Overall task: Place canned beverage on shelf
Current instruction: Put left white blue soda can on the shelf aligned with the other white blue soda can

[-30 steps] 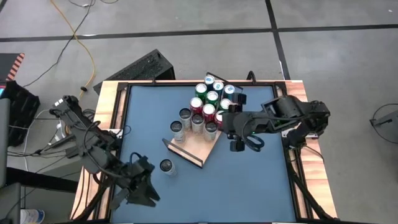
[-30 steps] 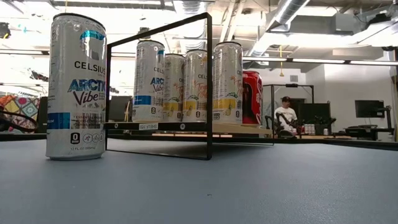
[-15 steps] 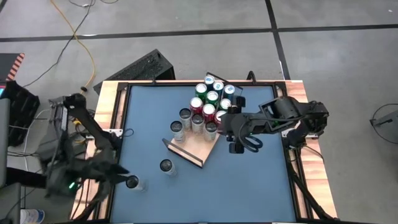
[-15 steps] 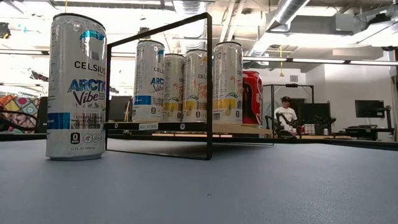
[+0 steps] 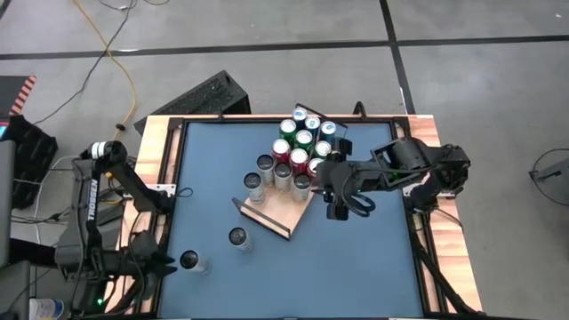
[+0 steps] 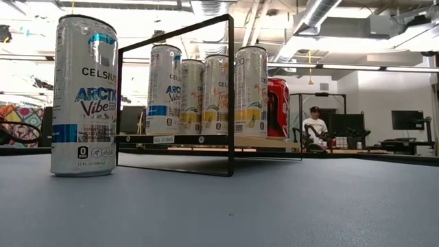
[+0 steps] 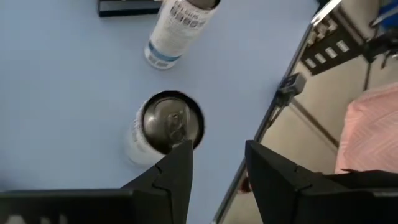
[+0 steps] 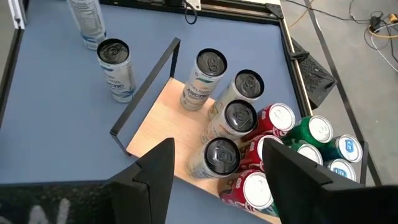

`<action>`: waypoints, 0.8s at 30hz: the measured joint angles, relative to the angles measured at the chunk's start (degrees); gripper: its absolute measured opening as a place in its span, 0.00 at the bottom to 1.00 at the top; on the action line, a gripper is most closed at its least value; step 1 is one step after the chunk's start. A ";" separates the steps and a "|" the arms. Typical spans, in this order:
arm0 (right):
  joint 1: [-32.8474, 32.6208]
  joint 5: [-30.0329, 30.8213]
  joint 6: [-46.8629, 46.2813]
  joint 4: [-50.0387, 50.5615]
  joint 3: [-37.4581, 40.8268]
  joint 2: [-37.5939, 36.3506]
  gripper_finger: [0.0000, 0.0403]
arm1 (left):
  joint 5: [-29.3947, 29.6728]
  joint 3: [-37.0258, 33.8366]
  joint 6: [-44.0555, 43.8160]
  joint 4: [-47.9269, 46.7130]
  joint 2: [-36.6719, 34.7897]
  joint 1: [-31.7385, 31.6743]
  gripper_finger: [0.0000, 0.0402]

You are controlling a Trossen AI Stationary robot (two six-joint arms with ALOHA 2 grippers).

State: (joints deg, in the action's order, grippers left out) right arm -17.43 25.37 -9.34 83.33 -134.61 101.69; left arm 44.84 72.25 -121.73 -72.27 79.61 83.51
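Observation:
A silver can (image 5: 189,260) stands upright on the blue table near its near left corner; in the left wrist view I see its top (image 7: 169,121). My left gripper (image 5: 164,260) (image 7: 217,163) is open just left of it, at the table's left rim, with nothing between its fingers. A second silver can (image 5: 237,237) (image 6: 84,96) stands a little farther right. The shelf (image 5: 280,211) (image 8: 163,118), a light-wood board with a black wire rail (image 6: 230,96), carries several silver, red and green cans (image 5: 293,156). My right gripper (image 5: 342,203) (image 8: 217,171) hovers open above the shelf's right side.
The table has a raised black rim (image 5: 160,142). Bare blue tabletop (image 5: 356,267) lies near and right of the shelf. A black keyboard-like thing (image 5: 200,96) lies on the floor beyond the far left corner. A person (image 6: 315,127) sits far back in the room.
My left gripper has swung from over the table's near left part out toward the left edge, sinking and turning. The silver can that it covered now stands alone and upright there. The right arm has kept still.

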 joint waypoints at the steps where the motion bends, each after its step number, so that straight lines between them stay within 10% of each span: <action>1: -0.02 -0.01 -0.41 0.02 0.00 0.00 0.56 | -0.19 -0.11 0.04 -0.08 0.02 0.04 0.34; 5: -0.02 -0.01 -0.92 -0.10 0.00 0.00 0.56 | -2.68 -0.21 2.98 -2.18 -0.23 -2.40 0.36; 10: -0.02 -0.01 -1.24 -0.75 0.00 0.00 0.56 | -26.66 -0.81 8.28 -8.02 -0.44 -12.44 0.31; 24: -0.15 -0.03 -1.31 -0.39 0.00 0.00 0.56 | -25.94 -6.65 17.53 4.60 -0.22 -15.54 0.05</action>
State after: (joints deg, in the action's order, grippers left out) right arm -17.58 25.34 -10.66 82.94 -134.61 101.69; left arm 18.90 65.60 -104.20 -67.67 79.40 67.97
